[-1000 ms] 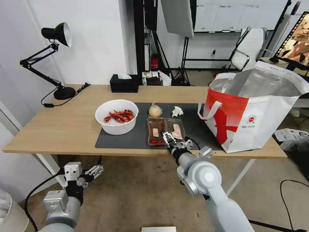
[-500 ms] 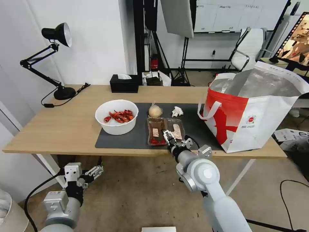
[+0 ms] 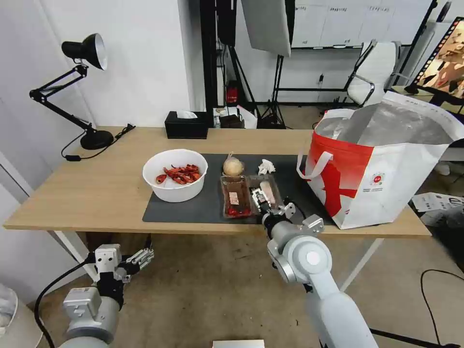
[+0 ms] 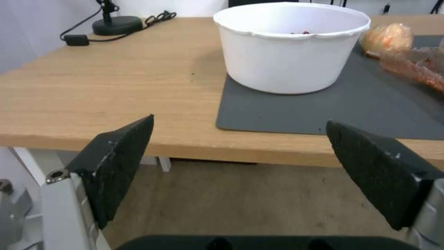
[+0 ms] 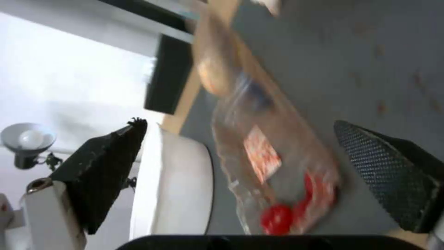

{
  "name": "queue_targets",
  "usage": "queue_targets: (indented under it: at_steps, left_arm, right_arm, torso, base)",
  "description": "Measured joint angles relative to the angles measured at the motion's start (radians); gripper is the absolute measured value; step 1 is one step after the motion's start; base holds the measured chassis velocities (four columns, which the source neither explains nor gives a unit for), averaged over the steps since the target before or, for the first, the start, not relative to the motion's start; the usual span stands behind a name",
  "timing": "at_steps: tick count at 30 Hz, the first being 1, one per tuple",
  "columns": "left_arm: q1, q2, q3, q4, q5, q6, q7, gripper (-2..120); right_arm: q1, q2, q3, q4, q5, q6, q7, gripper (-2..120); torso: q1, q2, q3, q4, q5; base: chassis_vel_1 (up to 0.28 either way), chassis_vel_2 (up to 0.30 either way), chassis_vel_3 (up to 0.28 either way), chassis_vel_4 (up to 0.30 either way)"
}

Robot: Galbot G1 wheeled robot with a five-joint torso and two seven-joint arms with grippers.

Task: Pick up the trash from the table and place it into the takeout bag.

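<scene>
- Clear two-part plastic tray [image 3: 247, 195] lies at the near edge of the dark grey mat [image 3: 193, 208], between the white round bowl [image 3: 175, 181] on its left and the takeout bag [image 3: 382, 164] on its right.
- Right gripper [image 3: 262, 199] sits over the tray's right compartment; the right wrist view shows its black textured fingers [image 5: 388, 173] spread wide, the crinkled tray [image 5: 273, 163] with red scraps between them, held by neither.
- Left gripper [image 3: 140, 255] hovers in front of the table [image 3: 87, 193] edge on the near left, its fingers [image 4: 116, 163] wide apart and holding nothing.
- Left wrist view shows the bowl's smooth wall [image 4: 287, 59] from the side; the head view shows red shell scraps inside it.
- Farther back lie the knotted bag of beige lump [image 3: 233, 166] and the crumpled tissue [image 3: 266, 167].
- Black tissue box [image 3: 186, 124] stands at the far edge.
</scene>
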Motion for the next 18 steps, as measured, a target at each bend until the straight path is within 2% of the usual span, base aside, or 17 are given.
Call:
queue_targets:
  at_steps: [4, 8, 9, 11, 18]
  left_arm:
    - [0.000, -0.002, 0.002, 0.003, 0.001, -0.007, 0.000, 100]
    - [0.000, -0.009, 0.005, 0.007, 0.003, -0.014, 0.000, 100]
    - [0.000, -0.009, 0.005, 0.007, 0.003, -0.014, 0.000, 100]
    - [0.001, -0.016, 0.005, 0.008, 0.007, -0.016, 0.000, 100]
    - [0.006, -0.022, 0.004, 0.003, 0.012, -0.017, 0.000, 100]
  right_arm:
    - [0.002, -0.044, -0.010, 0.002, -0.083, -0.017, -0.083, 100]
    - [0.050, -0.093, -0.033, -0.027, -0.073, -0.077, -0.144, 100]
    - [0.050, -0.093, -0.033, -0.027, -0.073, -0.077, -0.144, 100]
    - [0.103, -0.103, -0.052, -0.066, 0.008, -0.144, -0.128, 100]
    - [0.172, -0.080, -0.064, -0.108, 0.142, -0.189, -0.039, 100]
  torso:
    - [0.000, 0.000, 0.000, -0.0002, 0.0000]
    - [0.000, 0.000, 0.000, -0.0002, 0.0000]
    - [0.000, 0.000, 0.000, -0.0002, 0.0000]
    - [0.000, 0.000, 0.000, 0.0000, 0.0000]
    - [0.000, 0.000, 0.000, 0.0001, -0.0001]
  base:
    - [0.000, 0.000, 0.000, 0.000]
    - [0.000, 0.000, 0.000, 0.000]
    - [0.000, 0.000, 0.000, 0.000]
    - [0.000, 0.000, 0.000, 0.000]
    - [0.000, 0.000, 0.000, 0.000]
